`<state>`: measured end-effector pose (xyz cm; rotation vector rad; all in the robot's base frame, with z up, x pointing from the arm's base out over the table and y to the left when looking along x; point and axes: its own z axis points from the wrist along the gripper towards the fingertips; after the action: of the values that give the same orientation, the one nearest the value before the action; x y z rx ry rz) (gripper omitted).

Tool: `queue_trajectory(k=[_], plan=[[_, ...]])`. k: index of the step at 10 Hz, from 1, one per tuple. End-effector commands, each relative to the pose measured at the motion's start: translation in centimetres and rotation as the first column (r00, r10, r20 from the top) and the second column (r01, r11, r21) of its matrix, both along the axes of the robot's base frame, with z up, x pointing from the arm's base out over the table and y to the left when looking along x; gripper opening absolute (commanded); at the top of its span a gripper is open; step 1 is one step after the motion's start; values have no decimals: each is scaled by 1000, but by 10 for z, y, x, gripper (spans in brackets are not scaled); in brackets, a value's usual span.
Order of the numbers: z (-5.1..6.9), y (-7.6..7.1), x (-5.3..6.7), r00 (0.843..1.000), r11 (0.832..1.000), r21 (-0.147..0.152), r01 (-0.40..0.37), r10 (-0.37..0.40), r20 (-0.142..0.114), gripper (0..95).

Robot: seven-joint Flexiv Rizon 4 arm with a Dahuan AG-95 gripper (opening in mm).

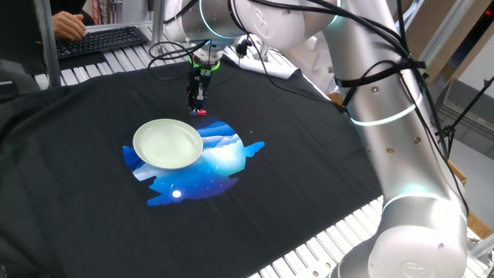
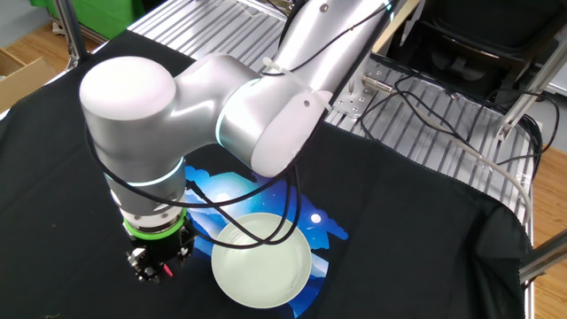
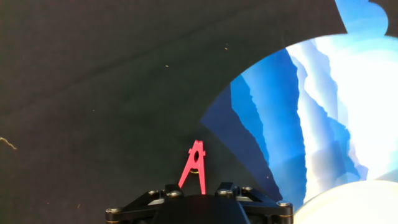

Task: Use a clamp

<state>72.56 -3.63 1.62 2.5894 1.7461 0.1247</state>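
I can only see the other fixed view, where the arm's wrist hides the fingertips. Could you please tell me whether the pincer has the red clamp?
Observer: Yes. The hand view shows the clamp sticking out from the pincer, apparently gripped by its legs.
Operator: Thank you. Is it over the blue print?
Observer: No. In the hand view, plain black cloth lies behind it, and the blue print starts off to one side.
Operator: And is it clear of the plate?
Observer: Yes. One fixed view shows the pale green plate apart from the pincer tip, with a strip of cloth between them.
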Motion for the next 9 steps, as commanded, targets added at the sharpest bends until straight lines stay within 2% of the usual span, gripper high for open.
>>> queue_trajectory(k=[1,5,9], plan=[[-1,0,0,1000,1000,-1,12,-12,5,380],[2,-3,8,999,999,2,33,-33,13,380],[-3,-4,13,999,999,8,46,-46,19,380]])
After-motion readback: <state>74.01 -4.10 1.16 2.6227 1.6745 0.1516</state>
